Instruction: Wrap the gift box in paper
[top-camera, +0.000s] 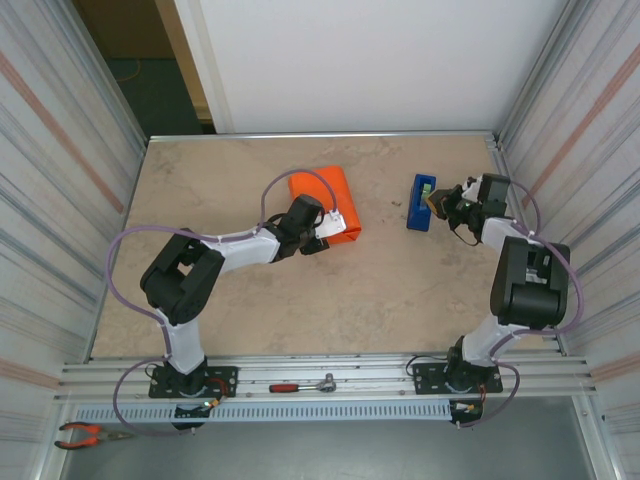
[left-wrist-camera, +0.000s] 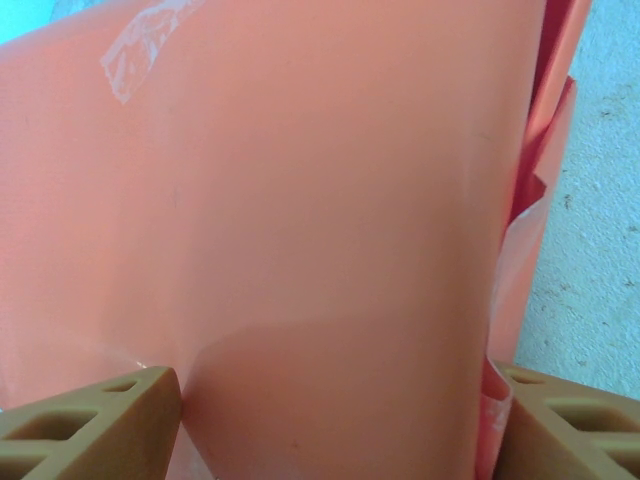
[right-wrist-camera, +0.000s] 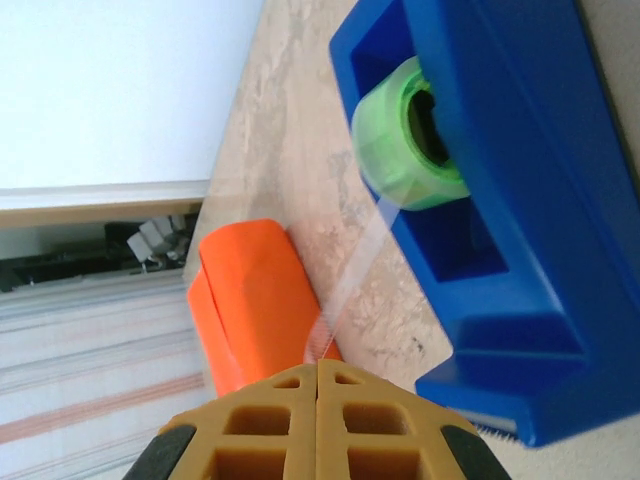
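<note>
Overhead, wrist close-ups, all with paper (top-camera: 322, 188)

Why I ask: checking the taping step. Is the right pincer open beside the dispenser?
No, the right pincer is shut on a clear tape strip stretching from the green roll in the blue dispenser.

I'm counting one paper (top-camera: 320, 195), one dispenser (top-camera: 421, 203), one tape roll (right-wrist-camera: 405, 135), plus one ratchet (top-camera: 300, 385) and one pliers (top-camera: 85, 434) along the near edge.
</note>
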